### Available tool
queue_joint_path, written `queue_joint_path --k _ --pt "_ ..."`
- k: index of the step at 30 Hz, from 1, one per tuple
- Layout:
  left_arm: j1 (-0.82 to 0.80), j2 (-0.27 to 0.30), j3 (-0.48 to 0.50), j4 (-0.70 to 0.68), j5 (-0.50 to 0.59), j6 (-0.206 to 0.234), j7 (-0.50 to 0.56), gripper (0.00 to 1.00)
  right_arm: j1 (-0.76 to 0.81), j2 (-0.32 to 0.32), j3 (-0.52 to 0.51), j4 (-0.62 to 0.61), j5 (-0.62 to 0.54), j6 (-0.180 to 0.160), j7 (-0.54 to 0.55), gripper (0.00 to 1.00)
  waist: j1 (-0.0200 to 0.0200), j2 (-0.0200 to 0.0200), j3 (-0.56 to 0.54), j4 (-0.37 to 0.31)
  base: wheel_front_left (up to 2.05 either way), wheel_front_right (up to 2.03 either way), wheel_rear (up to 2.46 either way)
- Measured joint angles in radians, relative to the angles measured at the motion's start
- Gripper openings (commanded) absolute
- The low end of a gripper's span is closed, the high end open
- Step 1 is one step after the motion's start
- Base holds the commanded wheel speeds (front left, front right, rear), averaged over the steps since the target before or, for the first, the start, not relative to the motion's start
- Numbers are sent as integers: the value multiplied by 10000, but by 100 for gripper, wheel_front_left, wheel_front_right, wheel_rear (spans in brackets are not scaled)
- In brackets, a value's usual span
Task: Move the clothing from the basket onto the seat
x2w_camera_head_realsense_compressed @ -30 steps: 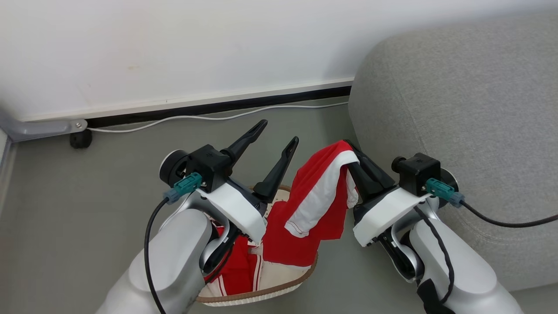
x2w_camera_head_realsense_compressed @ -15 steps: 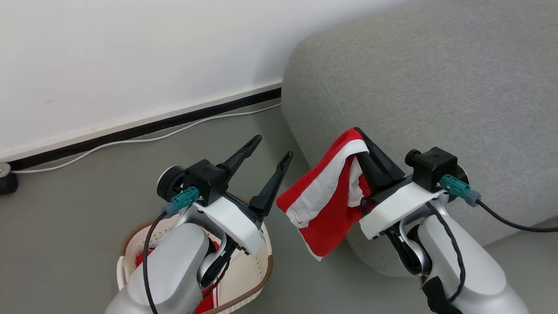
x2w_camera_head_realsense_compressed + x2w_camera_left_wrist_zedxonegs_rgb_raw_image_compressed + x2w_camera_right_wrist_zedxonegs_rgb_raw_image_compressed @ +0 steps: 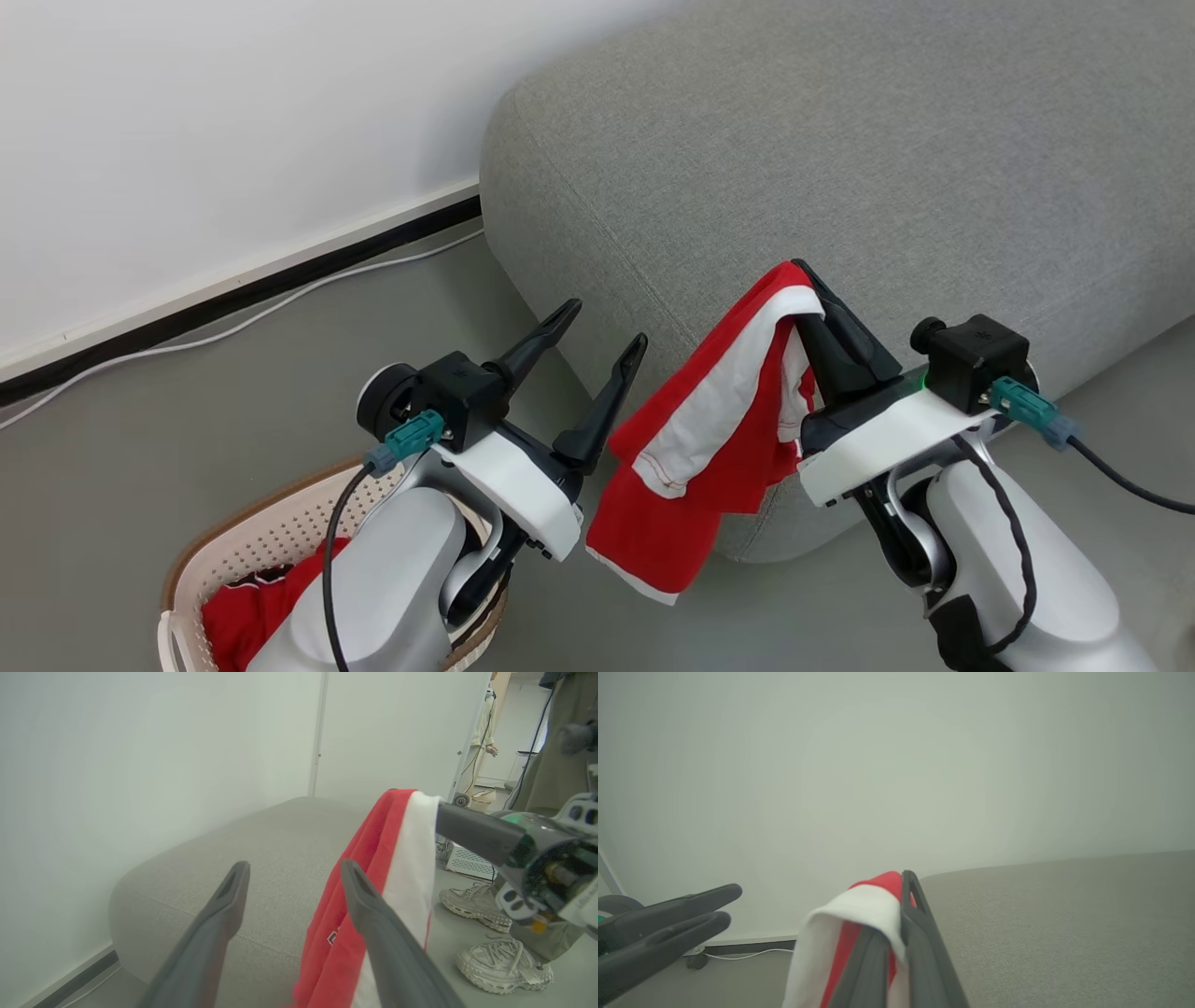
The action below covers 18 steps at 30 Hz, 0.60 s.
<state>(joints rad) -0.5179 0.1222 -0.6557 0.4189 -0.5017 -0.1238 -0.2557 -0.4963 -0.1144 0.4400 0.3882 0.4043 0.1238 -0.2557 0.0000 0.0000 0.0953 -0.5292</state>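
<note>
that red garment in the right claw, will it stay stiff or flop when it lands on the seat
Probably floppy: the red garment drapes in folds from the shut right claw. Likely light, since one small pinch carries it all. On the fabric seat it should slump where dropped, not slide or roll.

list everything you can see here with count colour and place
garment: one, red and white, hanging from the right hand at the edge of the seat
clothing: count unclear, red, in the basket
basket: one, cream, brown rim, on the floor
seat: one, grey, by the wall
cable: one, white, on the floor by the wall
shoes: two, pale, on the floor
left hand: one, dark, open, empty
right hand: one, dark, shut on the garment
</note>
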Motion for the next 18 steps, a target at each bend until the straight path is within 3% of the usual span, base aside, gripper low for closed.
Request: queue_joint_path --k 13,18 --pt "-91 201 -151 -52 19 0 0 100 -342 -330 -1557 -941 -543 2 0 0 0 0 672 -80 0 0 0" --pt "-370 222 -431 -142 113 0 0 100 -1390 -880 -2696 -1026 -853 2 0 0 0 0 1196 124 0 0 0"
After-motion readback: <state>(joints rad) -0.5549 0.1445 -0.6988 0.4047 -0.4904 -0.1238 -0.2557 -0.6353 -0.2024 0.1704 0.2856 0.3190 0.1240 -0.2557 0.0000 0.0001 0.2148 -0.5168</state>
